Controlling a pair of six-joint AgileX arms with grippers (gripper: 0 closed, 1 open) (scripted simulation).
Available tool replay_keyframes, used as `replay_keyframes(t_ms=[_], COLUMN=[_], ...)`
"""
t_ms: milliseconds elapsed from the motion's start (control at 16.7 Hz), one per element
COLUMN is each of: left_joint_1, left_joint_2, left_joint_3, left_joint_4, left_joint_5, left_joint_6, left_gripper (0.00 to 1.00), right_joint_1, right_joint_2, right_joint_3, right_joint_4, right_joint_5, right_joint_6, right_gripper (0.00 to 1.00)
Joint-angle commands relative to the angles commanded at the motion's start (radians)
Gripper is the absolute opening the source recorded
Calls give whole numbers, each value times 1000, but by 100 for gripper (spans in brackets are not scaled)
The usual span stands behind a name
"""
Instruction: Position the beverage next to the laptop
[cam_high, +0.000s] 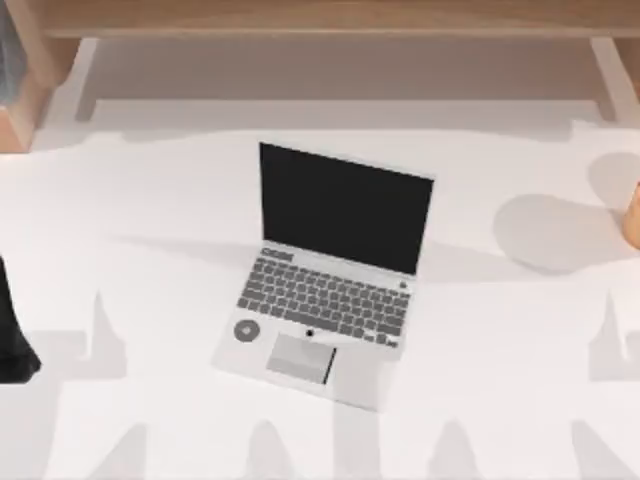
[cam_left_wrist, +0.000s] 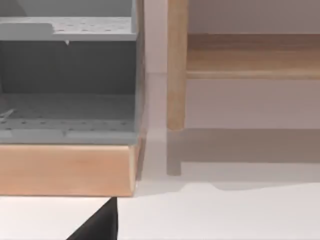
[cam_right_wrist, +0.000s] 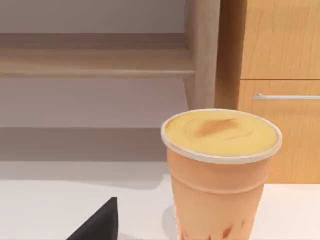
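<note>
The laptop (cam_high: 328, 275) lies open at the table's middle, its black screen toward the back, with grey keys, a trackpad and a round sticker. The beverage (cam_right_wrist: 220, 170), an orange-tan cup with a creamy yellow-orange top, stands upright on the white table close in front of the right wrist camera. In the top view a sliver of the beverage (cam_high: 633, 215) shows at the right edge, well apart from the laptop. A black part of my right gripper (cam_right_wrist: 100, 225) sits low in its wrist view, beside the cup and not touching it. My left arm (cam_high: 12, 330) rests at the left edge.
A wooden shelf (cam_high: 330, 20) runs along the back. A grey pegboard cabinet on a wooden base (cam_left_wrist: 67, 100) stands at the back left. A wooden drawer unit with a metal handle (cam_right_wrist: 280, 95) stands behind the cup. White tabletop (cam_high: 500, 330) surrounds the laptop.
</note>
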Motion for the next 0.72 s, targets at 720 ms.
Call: replay_keyframes(t_ms=[720], left_joint_1=[0], left_joint_2=[0], left_joint_3=[0], left_joint_4=[0], left_joint_5=[0], left_joint_6=[0], left_gripper=[100], right_joint_1=[-24], right_joint_2=[569], right_joint_3=[53], right_joint_4=[481], right_joint_5=[-13], right_joint_6=[0], right_gripper=[100])
